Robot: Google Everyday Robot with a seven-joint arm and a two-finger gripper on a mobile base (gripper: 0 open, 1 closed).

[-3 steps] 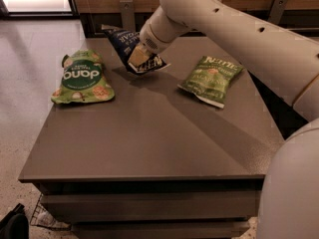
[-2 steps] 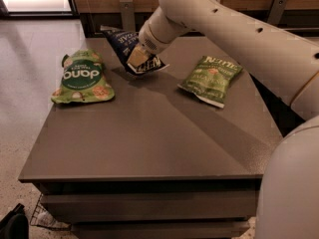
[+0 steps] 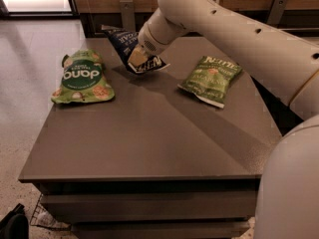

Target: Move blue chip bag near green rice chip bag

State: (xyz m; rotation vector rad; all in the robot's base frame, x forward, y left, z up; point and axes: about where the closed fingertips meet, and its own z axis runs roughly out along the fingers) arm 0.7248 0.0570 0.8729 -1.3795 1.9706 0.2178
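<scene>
tool [image 3: 139,59]: at the far middle of the desk [image 3: 149,143], pointing down and toward the camera's left from the end of the arm [image 3: 234,34]; pale yellow pads [image 3: 135,59] opening at the crumpled middle of the blue chip bag [image 3: 121,40]
blue chip bag: dark navy with white lettering, at the tool; standing tilted, one corner raised toward the far left, white-edged lettered end low at the camera's right of the tool; contact of that low end with the desk not to be told; dark shadow on the desk just below
green rice chip bag [image 3: 82,77]: lying flat and face up near the left edge of the desk; dark-green circle with white letters, upside down from the camera; pale round crisps pictured around the circle; near the blue chip bag but apart from it, bare desk between
olive-green Kettle bag [image 3: 212,79]: lying flat at a slant on the right part of the desk; on the far side of the tool from the green rice chip bag, apart from the blue chip bag
arm: white and thick, reaching from the right foreground over the right part of the desk; small dark holes along the shell; a large rounded white part covering the near right corner
desk: dark grey-brown flat top, stepped layers along the near front; a diagonal band of shadow across the top
floor [image 3: 25,54]: pale and speckled, left of the desk
black object [image 3: 12,225]: at the bottom left, beside the desk; kind not to be told
</scene>
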